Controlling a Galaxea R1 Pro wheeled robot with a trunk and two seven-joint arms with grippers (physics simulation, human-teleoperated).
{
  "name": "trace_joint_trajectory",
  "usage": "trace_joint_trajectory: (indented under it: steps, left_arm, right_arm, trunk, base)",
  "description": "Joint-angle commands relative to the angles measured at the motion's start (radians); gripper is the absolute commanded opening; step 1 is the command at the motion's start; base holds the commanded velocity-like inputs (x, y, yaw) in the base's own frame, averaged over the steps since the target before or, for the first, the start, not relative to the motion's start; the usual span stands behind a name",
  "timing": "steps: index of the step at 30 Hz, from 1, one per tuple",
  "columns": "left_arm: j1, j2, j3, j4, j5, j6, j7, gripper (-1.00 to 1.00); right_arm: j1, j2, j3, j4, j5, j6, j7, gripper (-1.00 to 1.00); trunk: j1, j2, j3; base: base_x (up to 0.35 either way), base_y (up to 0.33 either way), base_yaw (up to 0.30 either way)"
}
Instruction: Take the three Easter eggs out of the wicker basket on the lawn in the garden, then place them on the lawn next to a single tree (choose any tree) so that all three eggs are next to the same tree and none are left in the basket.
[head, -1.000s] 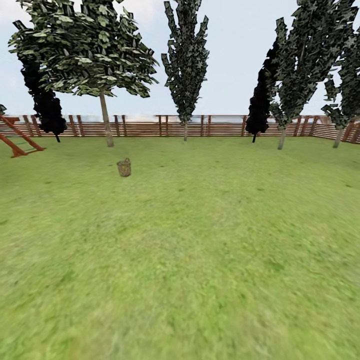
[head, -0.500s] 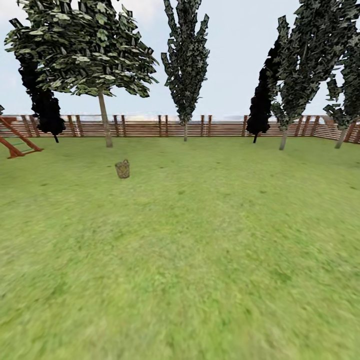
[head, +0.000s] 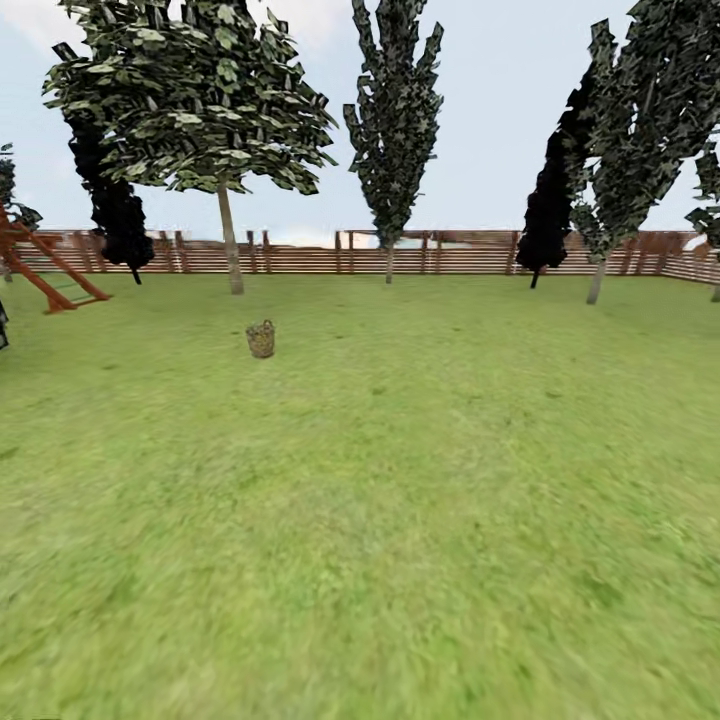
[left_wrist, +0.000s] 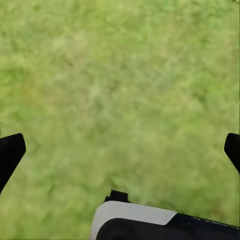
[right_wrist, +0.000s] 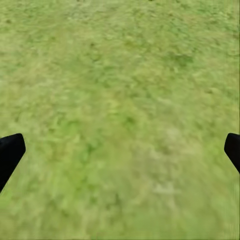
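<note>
Crossing the lawn (head: 400, 520), we judge ourselves on the approach leg: the wicker basket (head: 261, 339) stands well ahead, left of centre, near the broad-crowned tree (head: 231, 240), and next we must close in. Both the left gripper (left_wrist: 120, 150) and right gripper (right_wrist: 120, 150) hang spread wide, empty; the eggs are too small to discern.

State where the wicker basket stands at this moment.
In the head view the wicker basket stands upright on the lawn, far off and left of centre, in front of the broad-crowned tree.
</note>
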Motion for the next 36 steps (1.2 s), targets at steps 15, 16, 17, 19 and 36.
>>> trace_joint_trajectory:
  steps: [15,16,17,19,36]
  left_arm:
    - [-0.001,-0.002,0.001,0.001,-0.001,-0.003,0.001,1.0]
    - [-0.001,-0.002,0.001,0.001,-0.001,-0.003,0.001,1.0]
    - [-0.001,-0.002,0.001,0.001,-0.001,-0.003,0.001,1.0]
    - [-0.001,-0.001,0.001,0.001,-0.001,-0.004,0.001,1.0]
    - [-0.001,-0.002,0.001,0.001,-0.001,-0.004,0.001,1.0]
  right_arm:
    - [0.0,-0.003,-0.008,0.0,0.001,-0.003,0.001,1.0]
    - [0.0,-0.003,-0.008,-0.001,0.0,-0.003,0.001,1.0]
    - [0.0,-0.003,-0.008,-0.001,0.0,-0.003,0.001,1.0]
    - [0.0,-0.003,-0.008,-0.001,0.001,-0.003,0.001,1.0]
    - [0.0,-0.009,-0.007,0.0,0.006,-0.004,0.001,1.0]
  trunk:
    - [0.001,-0.001,-0.001]
    - [0.001,-0.001,-0.001]
    - [0.001,-0.001,-0.001]
    - [0.001,-0.001,-0.001]
    - [0.001,-0.001,-0.001]
  base:
    - [0.332,-0.04,0.286]
    - [0.333,-0.064,0.287]
    - [0.333,-0.045,0.287]
    - [0.332,-0.026,0.287]
    - [0.332,-0.002,0.287]
